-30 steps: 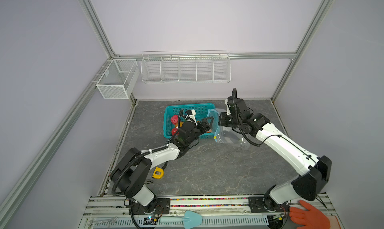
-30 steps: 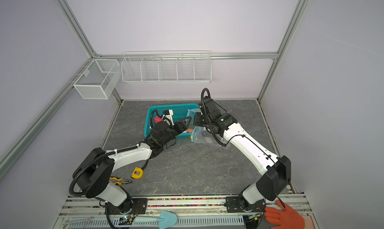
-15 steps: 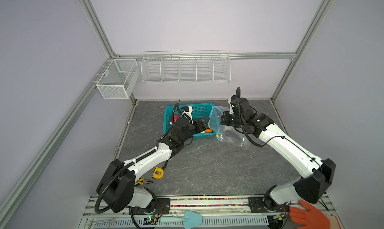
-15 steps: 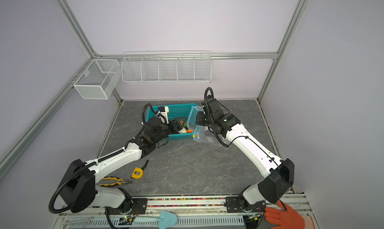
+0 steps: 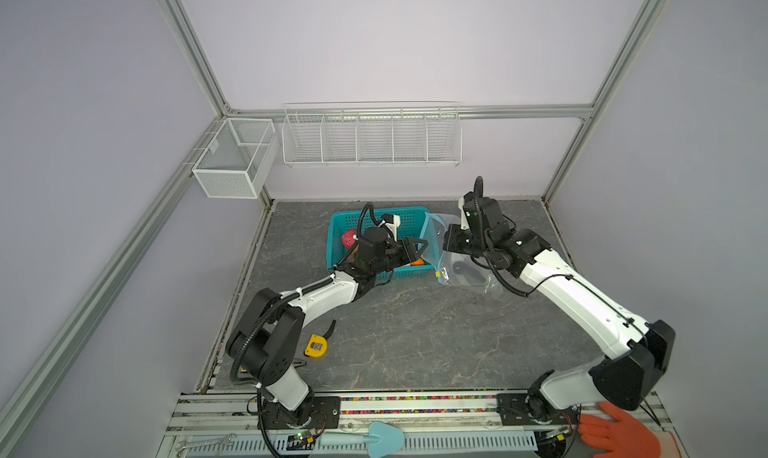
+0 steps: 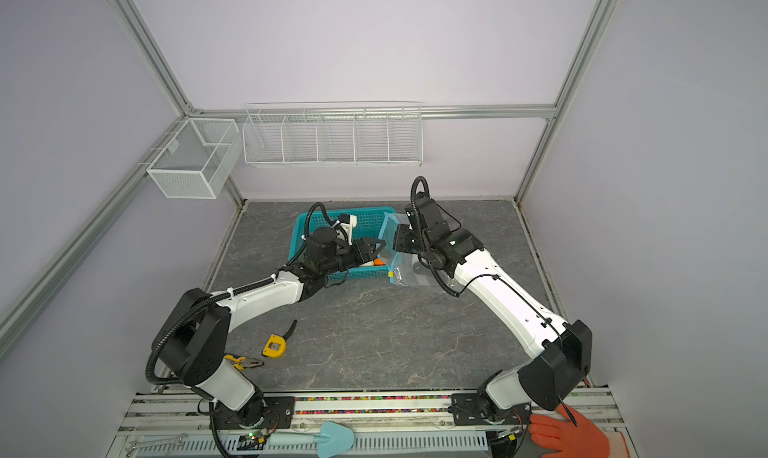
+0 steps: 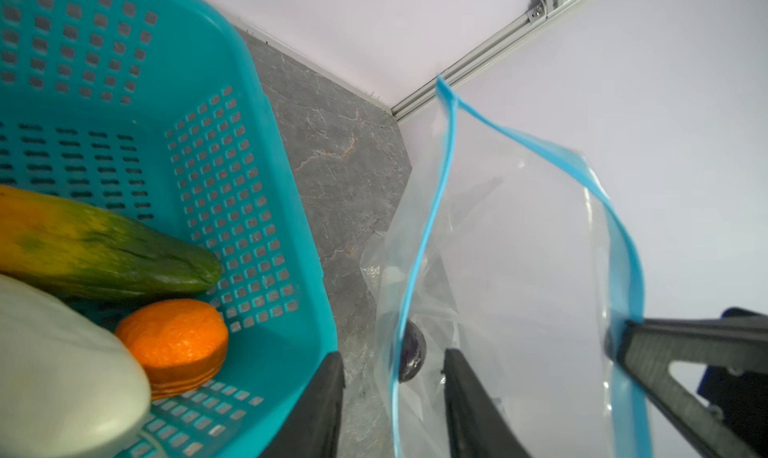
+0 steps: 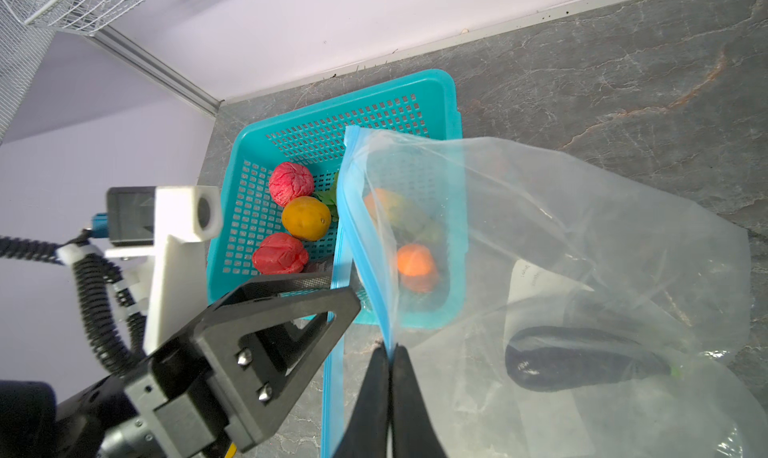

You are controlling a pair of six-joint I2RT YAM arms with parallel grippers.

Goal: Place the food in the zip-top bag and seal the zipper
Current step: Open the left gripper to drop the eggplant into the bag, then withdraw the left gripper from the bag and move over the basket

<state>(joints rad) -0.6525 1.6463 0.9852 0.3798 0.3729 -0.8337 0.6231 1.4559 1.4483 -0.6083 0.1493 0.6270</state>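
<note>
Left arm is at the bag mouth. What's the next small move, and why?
Probably close the left gripper on the bag's near blue strip: it runs between the open fingers, while the right gripper pinches the opposite strip.

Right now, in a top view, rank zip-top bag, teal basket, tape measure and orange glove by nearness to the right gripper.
1. zip-top bag, in its jaws
2. teal basket, just left
3. tape measure, front left
4. orange glove, front right

Teal perforated basket (image 8: 316, 137) holds two red food pieces (image 8: 291, 183) (image 8: 279, 253) and one yellow-orange piece (image 8: 306, 218). Beside the basket: clear zip-top bag (image 8: 582, 227), light-blue zipper (image 8: 371, 268), dark purple eggplant (image 8: 582, 364) inside. Under the basket: grey veined tabletop (image 8: 623, 81).
</note>
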